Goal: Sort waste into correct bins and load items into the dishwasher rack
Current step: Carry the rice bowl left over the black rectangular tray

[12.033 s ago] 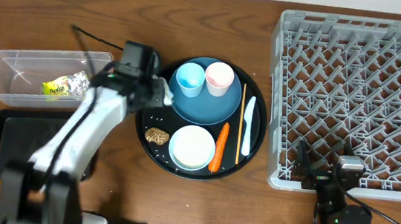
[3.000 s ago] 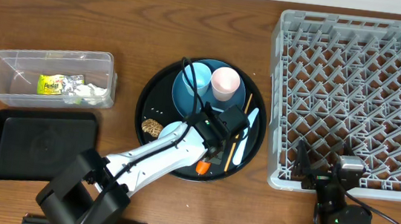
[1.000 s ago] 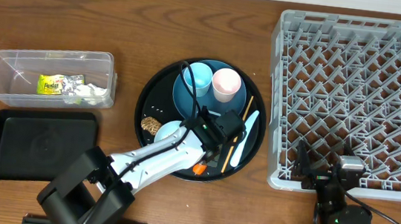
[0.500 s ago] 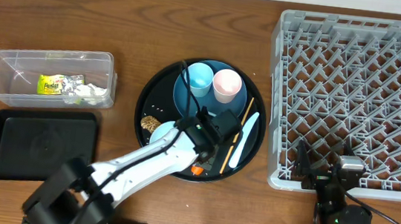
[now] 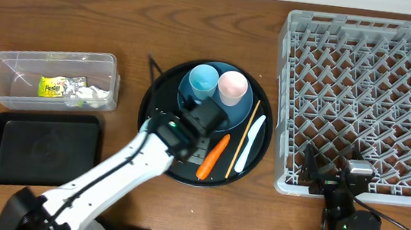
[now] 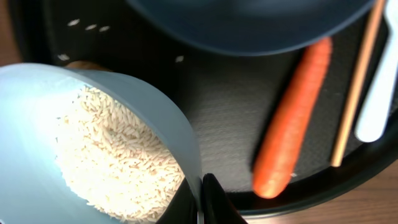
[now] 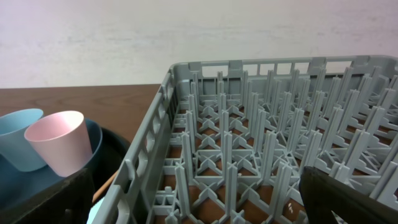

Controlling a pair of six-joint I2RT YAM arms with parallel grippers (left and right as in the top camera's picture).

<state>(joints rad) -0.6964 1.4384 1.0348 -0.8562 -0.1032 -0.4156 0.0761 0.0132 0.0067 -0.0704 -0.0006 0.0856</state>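
Now that the left hand (image 5: 192, 123) sits further back over the round black tray (image 5: 152, 102) than it does half a second earlier, the orange carrot (image 5: 212, 156) lies fully uncovered just to its right. The thin wooden chopstick (image 5: 245, 131) and pale-blue flat utensil (image 5: 249, 144) lie beyond the carrot.

In the wrist view the hand is pinched onto the rim of the white bowl (image 6: 93, 143), which tilts and carries a heap of rice (image 6: 118, 162). The bowl looks lifted clear of the tray. That suggests the rice is headed for a bin. The clear plastic tub (image 5: 11, 71) and shallow black tray (image 5: 41, 147) both lie well off to the hand's left. Only afterwards can the bowl go to the dishwasher rack (image 5: 367, 101), far to the hand's right. The tilt could spill grains on the way.

The right hand (image 5: 323, 173) rests near the rack's front edge with its fingers spread wide, holding nothing.
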